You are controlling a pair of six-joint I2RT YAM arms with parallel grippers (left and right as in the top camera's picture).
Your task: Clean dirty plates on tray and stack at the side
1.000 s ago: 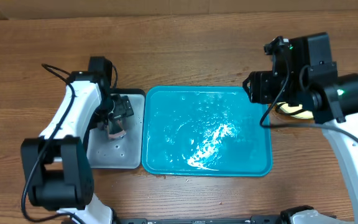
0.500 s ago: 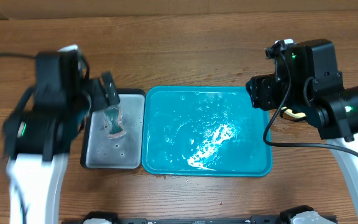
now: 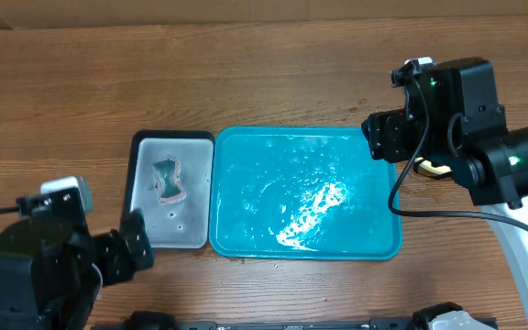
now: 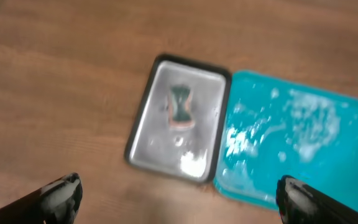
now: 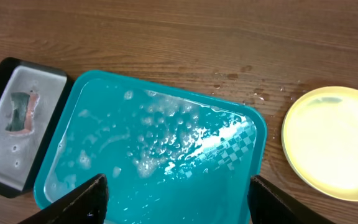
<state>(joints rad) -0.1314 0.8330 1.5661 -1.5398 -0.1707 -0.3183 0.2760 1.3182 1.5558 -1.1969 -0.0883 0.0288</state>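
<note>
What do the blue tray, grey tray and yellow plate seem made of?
Blue tray: likely plastic, glossy, with wet glare. Grey tray: probably metal, dull silvery sheen, black rim. Yellow plate: likely plastic, smooth, uniform colour, soft shine.

No readable text, label, brand, number or sign appears in any view.

Both arms held high, both grippers spread and empty.
The black-and-white left arm (image 3: 39,275) sits at the near left corner of the overhead view, its black two-finger left gripper (image 4: 179,196) pointing down with fingertips (image 4: 61,193) far apart. The black-and-white right arm (image 3: 489,151) bends at the far right, its black right gripper (image 5: 180,198) likewise wide, fingers (image 5: 89,196) holding nothing.
</note>
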